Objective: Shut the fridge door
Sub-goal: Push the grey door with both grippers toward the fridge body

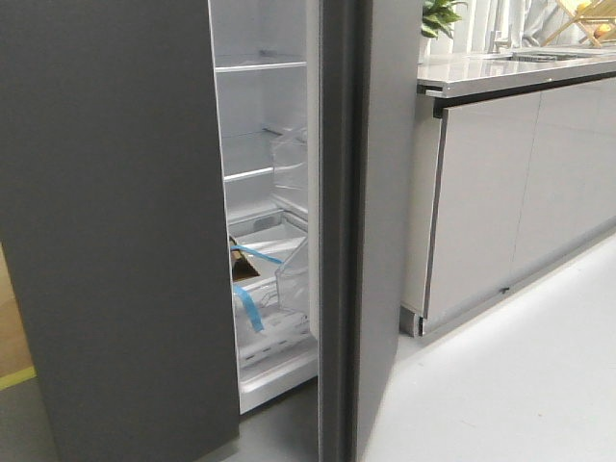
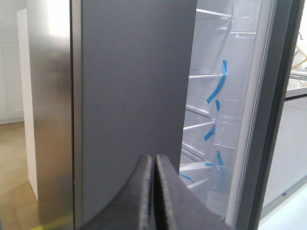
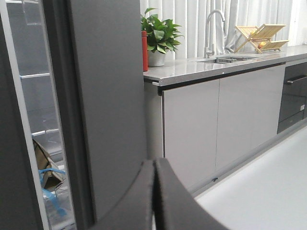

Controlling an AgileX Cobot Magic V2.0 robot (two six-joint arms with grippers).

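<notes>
The fridge door stands partly open in the front view, seen almost edge-on. Its thick dark edge faces me, with the white lining and clear bins behind it. Through the gap I see white shelves. In the right wrist view my right gripper is shut and empty, close in front of the door's dark-grey outer face. In the left wrist view my left gripper is shut and empty before the matching second door, with the open door's edge to one side. Neither gripper shows in the front view.
Pale grey cabinet doors under a counter stand right of the fridge, with a plant, a red bottle, a tap and a wooden rack. A cardboard box with blue tape sits inside. Pale floor lies at the right.
</notes>
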